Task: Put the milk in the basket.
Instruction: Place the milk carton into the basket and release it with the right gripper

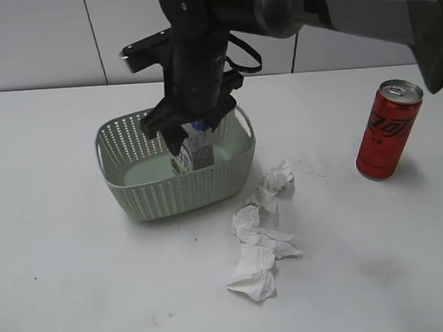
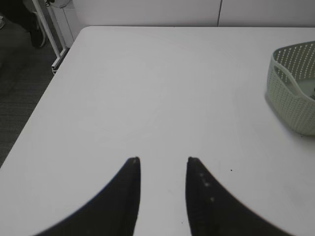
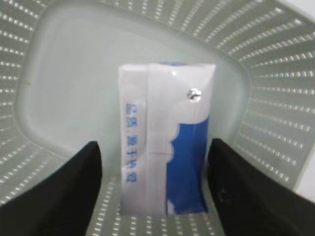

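Task progress: the small white rectangular milk carton with blue lettering [image 1: 193,151] already stands inside the pale green perforated plastic basket [image 1: 129,191], so the placing looks essentially done; what is left, by my reckoning, is for the arm to lift clear and leave the carton behind.

Milk position: upright or nearly so on the basket floor, toward the basket's right-hand half as seen from the front; the basket itself sits left of the table's middle, toward the far edge.

Right gripper [image 3: 153,183]: reaching down into the basket from above, its dark fingers [image 3: 64,191] spread to either side of the carton. In the right wrist view a sliver of basket floor shows between each finger and the carton's sides, so it appears to have let go; whether a pad brushes the carton lower down I cannot tell.

Left gripper [image 2: 163,160]: parted, holding nothing, hovering over bare white table [image 2: 147,88] to the left of the basket.

Other things: a red soda can [image 1: 388,129] stands near the right edge; crumpled white tissue [image 1: 260,239] lies just beside the basket's front right corner.
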{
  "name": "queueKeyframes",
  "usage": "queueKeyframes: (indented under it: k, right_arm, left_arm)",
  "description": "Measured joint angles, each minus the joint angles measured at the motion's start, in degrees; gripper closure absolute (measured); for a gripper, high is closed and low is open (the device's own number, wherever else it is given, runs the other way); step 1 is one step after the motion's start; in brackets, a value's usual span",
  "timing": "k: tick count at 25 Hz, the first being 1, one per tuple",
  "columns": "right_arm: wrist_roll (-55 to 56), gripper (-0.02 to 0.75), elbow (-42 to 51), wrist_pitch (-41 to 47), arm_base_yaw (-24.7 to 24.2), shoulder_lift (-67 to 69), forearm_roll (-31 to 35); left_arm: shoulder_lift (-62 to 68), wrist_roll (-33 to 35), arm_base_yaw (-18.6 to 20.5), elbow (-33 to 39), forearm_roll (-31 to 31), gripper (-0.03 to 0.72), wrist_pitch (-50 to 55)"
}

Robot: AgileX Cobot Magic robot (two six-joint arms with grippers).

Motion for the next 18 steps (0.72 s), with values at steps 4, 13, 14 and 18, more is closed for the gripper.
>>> queueKeyframes:
  k: [4,13,14,18]
  right_arm:
    - [-0.1,0.146,-4.8,4.5,0.0,0.0,0.3]
    - [-2.0,0.146,-15.6,10.3,-1.4,-1.5,0.0]
    - [-2.3,0.146,-15.3,10.4,-1.9,-1.9,0.0]
    - [-3.8,0.146,-10.3,10.5,-4.5,-6.8,0.1]
  left_arm:
    - [0.0,0.0,0.0,0.0,0.0,0.455,0.0]
    - [0.0,0.0,0.0,0.0,0.0,0.455,0.0]
    - [0.0,0.0,0.0,0.0,0.0,0.455,0.0]
    - [0.0,0.0,0.0,0.0,0.0,0.455,0.0]
